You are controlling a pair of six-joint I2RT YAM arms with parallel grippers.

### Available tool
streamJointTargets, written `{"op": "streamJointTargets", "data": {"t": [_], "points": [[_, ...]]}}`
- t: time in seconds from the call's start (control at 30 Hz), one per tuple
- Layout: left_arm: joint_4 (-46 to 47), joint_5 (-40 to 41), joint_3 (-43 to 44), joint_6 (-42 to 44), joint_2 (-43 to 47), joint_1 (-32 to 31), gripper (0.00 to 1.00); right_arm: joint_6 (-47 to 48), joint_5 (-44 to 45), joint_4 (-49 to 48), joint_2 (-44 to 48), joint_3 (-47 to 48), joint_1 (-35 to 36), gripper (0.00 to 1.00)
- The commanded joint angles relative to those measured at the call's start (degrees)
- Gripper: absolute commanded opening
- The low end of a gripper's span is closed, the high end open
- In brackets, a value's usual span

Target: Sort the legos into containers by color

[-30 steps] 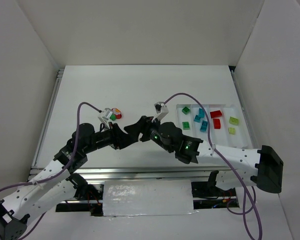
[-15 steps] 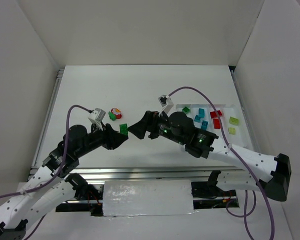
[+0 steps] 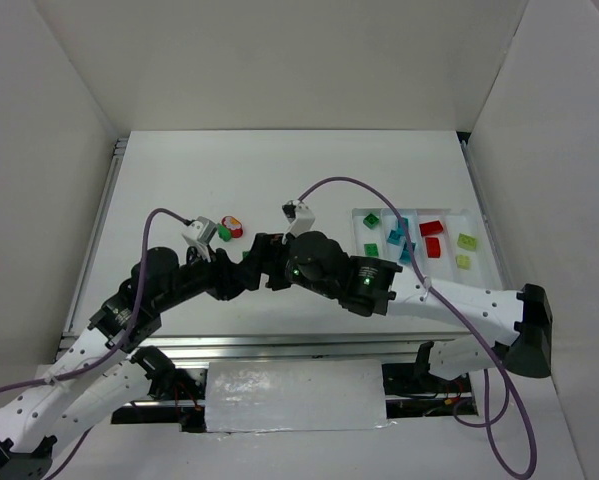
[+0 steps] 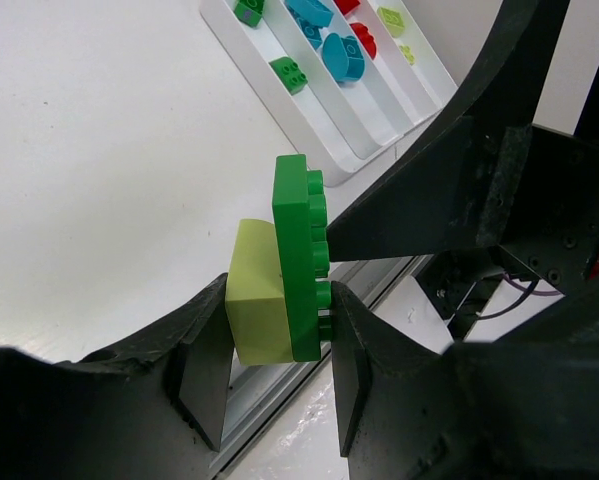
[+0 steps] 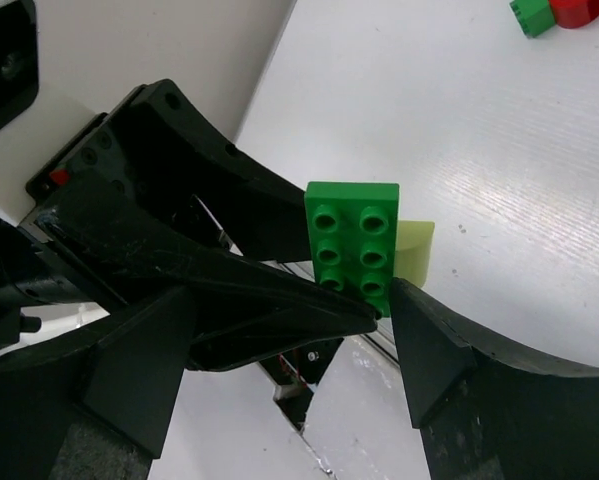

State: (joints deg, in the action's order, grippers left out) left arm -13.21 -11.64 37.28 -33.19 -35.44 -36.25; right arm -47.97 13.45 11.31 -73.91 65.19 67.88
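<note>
While in the left claw (image 4: 277, 320), two legos (image 4: 297, 250): green, pale.

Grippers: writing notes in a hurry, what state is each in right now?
Left gripper: closed, holding a green brick stuck to a pale yellow-green brick.
Right gripper: open, holding nothing.

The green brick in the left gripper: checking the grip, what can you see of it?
The green brick is a flat, glossy plastic plate with six studs, standing on edge. A pale brick is stuck to its back. The left gripper holds the pair, jaws shut on them. The right gripper faces the studs, jaws open either side; contact unclear.
</note>
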Motion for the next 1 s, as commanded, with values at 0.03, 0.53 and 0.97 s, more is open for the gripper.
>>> {"op": "streamJointTargets", "data": {"t": [0.03,0.53,0.97], "points": [[3.5,-2.6,1.0,1.2,2.0,-0.5,0.0,-2.7,10.6,1.0,2.1,-0.7,-0.5,0.82],[3.7,-3.1,0.9,1.1,1.4,-0.5,0.0,-3.0,14.4,-2.0,6.9,-3.5,-0.7,0.82],[3.5,-2.2,0.9,1.2,0.9,-0.7,0.0,-1.6,12.3,-0.7,-3.3,3.2,2.3,0.72]]}}
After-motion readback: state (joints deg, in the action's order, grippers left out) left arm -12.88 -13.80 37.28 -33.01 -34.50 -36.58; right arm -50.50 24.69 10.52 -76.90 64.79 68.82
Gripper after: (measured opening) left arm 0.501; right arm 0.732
